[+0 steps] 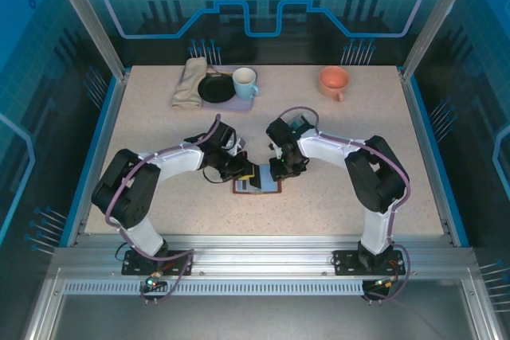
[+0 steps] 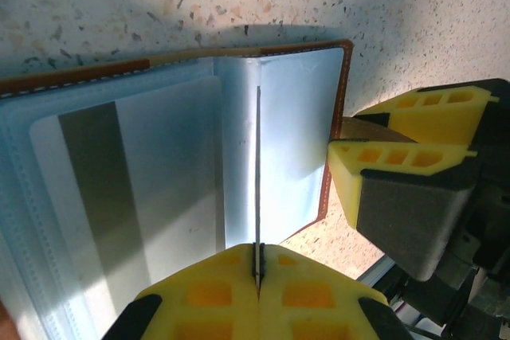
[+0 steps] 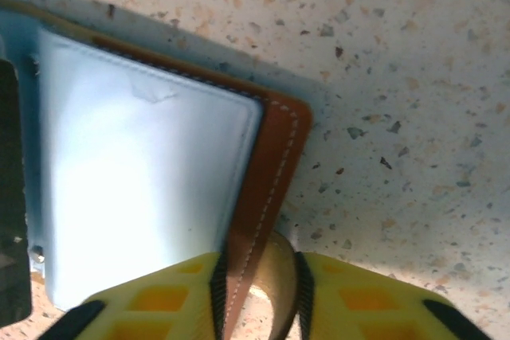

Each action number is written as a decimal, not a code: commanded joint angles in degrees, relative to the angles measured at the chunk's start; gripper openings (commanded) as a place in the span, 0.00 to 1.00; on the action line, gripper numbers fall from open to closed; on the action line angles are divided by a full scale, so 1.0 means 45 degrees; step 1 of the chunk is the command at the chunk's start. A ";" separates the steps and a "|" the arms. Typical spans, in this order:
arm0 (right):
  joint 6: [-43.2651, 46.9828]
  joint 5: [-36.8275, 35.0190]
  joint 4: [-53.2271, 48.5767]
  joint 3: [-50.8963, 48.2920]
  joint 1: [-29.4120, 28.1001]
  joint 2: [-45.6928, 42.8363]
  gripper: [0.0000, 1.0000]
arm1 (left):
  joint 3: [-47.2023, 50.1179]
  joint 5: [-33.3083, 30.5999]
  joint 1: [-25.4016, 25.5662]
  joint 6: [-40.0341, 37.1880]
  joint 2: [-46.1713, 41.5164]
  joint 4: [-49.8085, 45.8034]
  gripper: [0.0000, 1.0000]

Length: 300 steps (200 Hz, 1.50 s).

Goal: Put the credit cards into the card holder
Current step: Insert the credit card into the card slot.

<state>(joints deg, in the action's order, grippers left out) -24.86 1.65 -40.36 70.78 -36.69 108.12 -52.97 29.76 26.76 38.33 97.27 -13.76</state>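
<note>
Top external view: holder (image 1: 259, 186) lies open mid-way across the table (image 1: 373, 127). At its 10 o'clock, left gripper (image 2: 258, 264) is clamped tight on a card (image 2: 258, 165), edge-on above it. At 2 o'clock, right gripper (image 3: 259, 276) is closing on the holder's brown edge.

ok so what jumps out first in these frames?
The open brown card holder mid-table, worked from both sides. The left gripper pinches a thin card edge-on above it, beside a striped card already tucked in. The right gripper is closing on its brown edge.
</note>
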 commanded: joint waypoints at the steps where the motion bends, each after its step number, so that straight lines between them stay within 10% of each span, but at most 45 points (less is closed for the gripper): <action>1: -0.0044 0.0434 0.0243 -0.0250 0.0236 0.0242 0.27 | 0.0199 -0.0009 0.0039 -0.0570 0.0466 0.0333 0.02; 93: -0.0107 0.0627 0.0565 -0.0651 0.0468 0.0476 0.13 | 0.0296 -0.1301 0.0112 -0.1828 0.0407 -0.1258 0.02; 300: -0.0154 0.0873 0.0785 -0.0984 0.0627 0.0472 0.15 | 0.1214 0.0279 0.0465 0.1223 0.1003 0.3276 0.04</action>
<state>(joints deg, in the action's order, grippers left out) -25.50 4.95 -38.04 68.66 -34.26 108.27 -51.05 27.66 29.45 41.06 99.50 -7.64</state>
